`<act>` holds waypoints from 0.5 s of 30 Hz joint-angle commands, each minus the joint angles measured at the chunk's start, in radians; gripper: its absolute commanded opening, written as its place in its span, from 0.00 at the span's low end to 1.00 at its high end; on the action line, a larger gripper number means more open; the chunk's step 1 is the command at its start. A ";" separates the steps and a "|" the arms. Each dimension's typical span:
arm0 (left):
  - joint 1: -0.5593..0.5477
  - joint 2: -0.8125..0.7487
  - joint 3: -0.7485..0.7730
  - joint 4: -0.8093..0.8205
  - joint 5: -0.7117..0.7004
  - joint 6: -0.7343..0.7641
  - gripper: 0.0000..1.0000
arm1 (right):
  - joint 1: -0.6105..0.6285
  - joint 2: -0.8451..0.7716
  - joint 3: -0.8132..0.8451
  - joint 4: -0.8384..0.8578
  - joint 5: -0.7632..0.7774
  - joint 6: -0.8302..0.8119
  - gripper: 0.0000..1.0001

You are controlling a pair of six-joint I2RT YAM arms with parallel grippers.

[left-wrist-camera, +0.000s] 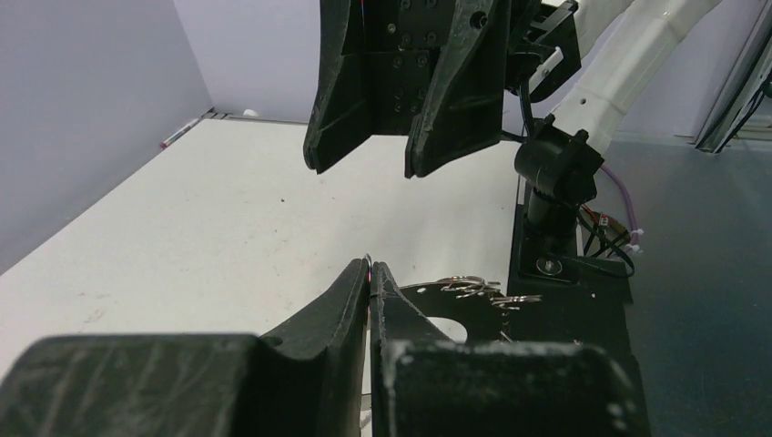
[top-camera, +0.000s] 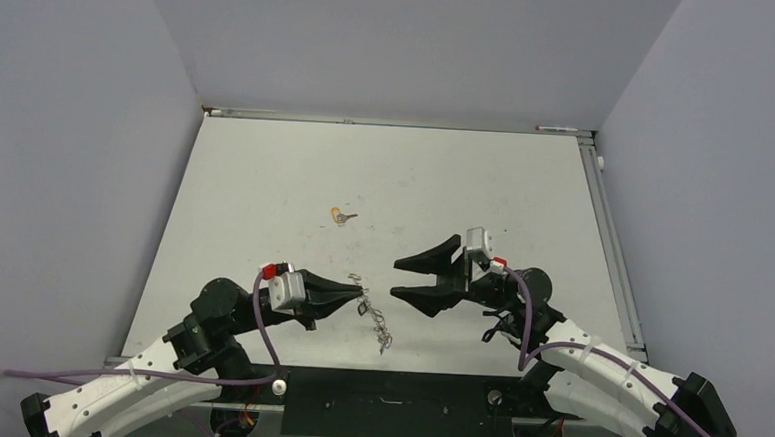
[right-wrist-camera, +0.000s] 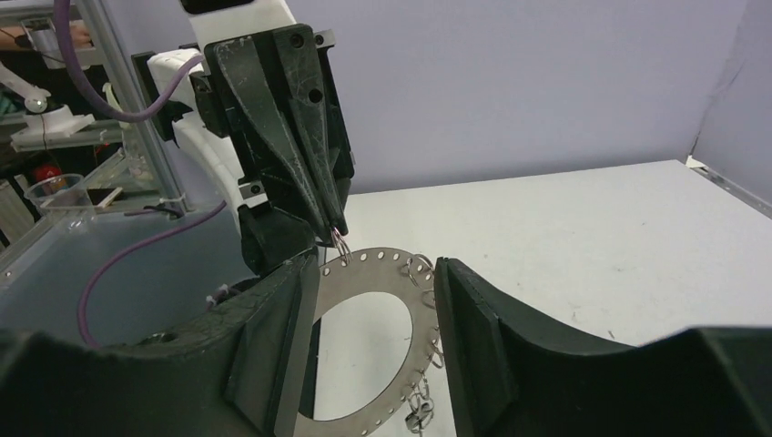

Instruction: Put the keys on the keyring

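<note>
The keyring (right-wrist-camera: 421,323) is a flat silvery-grey ring with holes round its rim and several small wire rings on it. My left gripper (top-camera: 359,299) is shut on one small wire ring at its top edge and holds it hanging well above the table; the pinch shows in the left wrist view (left-wrist-camera: 370,266). My right gripper (top-camera: 393,280) is open, its fingers still short of the keyring (top-camera: 376,323). A yellow-headed key (top-camera: 341,216) lies alone on the table, farther back. I cannot make out the other keys.
The white table (top-camera: 265,192) is walled by grey panels on three sides. A black base plate (top-camera: 384,409) runs along the near edge between the arm bases. Purple cables trail from both arms.
</note>
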 commanded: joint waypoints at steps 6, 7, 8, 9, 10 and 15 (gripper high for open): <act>0.013 -0.051 0.009 0.090 0.020 -0.024 0.00 | 0.094 0.121 0.110 0.065 -0.076 -0.131 0.47; 0.014 -0.052 0.011 0.085 0.018 -0.024 0.00 | 0.104 0.137 0.123 0.056 -0.089 -0.142 0.45; 0.016 -0.055 0.011 0.081 0.018 -0.022 0.00 | 0.111 0.154 0.135 0.050 -0.097 -0.149 0.43; 0.015 -0.058 0.011 0.078 0.018 -0.020 0.00 | 0.118 0.171 0.146 0.047 -0.105 -0.156 0.41; 0.016 -0.059 0.011 0.071 0.018 -0.020 0.00 | 0.123 0.185 0.155 0.044 -0.114 -0.159 0.38; 0.017 -0.058 0.016 0.048 0.017 -0.009 0.00 | 0.139 0.227 0.183 0.038 -0.131 -0.174 0.34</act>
